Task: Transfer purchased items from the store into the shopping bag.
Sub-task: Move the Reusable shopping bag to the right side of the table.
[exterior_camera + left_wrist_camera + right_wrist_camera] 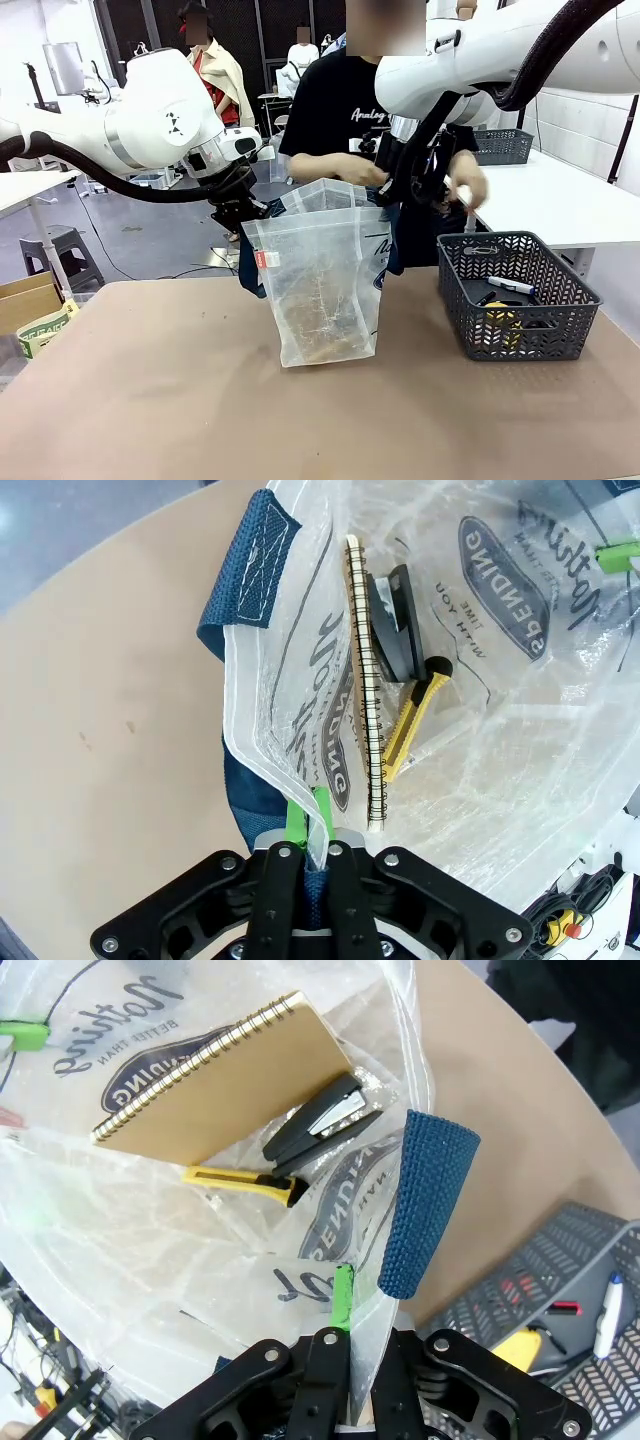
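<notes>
The shopping bag [320,290] stands upright mid-table, its mouth held wide. My left gripper [240,213] is shut on its left rim, and my right gripper [405,190] is shut on its right rim. In the left wrist view my gripper [310,815] pinches the plastic beside a navy handle [250,570]. Inside lie purchased items: a brown spiral notebook [362,680], a black stapler [395,630] and a yellow cutter [408,725]. The right wrist view shows my gripper [350,1305] on the rim, with the notebook [230,1080], stapler [320,1120] and cutter [245,1180] below.
A dark grey lattice basket [560,320] stands right of the bag, holding a white marker [512,285] and a yellow item [500,322]. The person's hand [468,185] holds something small and white above it. A second basket [502,146] sits on a far table.
</notes>
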`<state>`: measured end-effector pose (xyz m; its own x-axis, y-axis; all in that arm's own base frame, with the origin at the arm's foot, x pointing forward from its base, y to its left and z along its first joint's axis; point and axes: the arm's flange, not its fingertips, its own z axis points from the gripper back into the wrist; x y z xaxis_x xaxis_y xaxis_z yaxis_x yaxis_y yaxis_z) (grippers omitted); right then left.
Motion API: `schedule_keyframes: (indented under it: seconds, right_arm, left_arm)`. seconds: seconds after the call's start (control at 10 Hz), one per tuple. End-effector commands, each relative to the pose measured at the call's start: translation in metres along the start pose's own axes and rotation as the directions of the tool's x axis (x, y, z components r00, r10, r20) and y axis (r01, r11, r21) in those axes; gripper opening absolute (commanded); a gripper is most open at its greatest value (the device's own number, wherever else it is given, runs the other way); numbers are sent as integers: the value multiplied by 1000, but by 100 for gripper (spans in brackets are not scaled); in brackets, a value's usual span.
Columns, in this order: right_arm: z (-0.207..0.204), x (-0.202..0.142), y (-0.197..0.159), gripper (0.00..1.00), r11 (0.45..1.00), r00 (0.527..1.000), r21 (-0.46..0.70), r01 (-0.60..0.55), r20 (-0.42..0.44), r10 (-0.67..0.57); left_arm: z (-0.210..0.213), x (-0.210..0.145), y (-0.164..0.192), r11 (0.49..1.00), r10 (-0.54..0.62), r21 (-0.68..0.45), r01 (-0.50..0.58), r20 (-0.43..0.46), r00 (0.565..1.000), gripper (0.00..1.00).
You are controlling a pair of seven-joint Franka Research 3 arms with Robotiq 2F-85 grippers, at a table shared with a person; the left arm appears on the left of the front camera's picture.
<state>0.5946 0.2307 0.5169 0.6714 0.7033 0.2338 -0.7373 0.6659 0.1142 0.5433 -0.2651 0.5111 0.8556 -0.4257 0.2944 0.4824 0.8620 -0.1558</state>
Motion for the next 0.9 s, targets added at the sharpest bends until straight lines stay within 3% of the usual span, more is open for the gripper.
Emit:
schedule_keyframes:
  seconds: [0.0, 0.8]
  right_arm:
    - [0, -1, -2, 0, 1000, 1000, -1, 3, 1, -3]
    - [0, -1, -2, 0, 1000, 1000, -1, 3, 1, -3]
  left_arm:
    - [0, 0, 1, 1000, 1, 1, -1, 0, 1000, 0]
    - [0, 0, 1, 1000, 1, 1, -1, 0, 1000, 0]
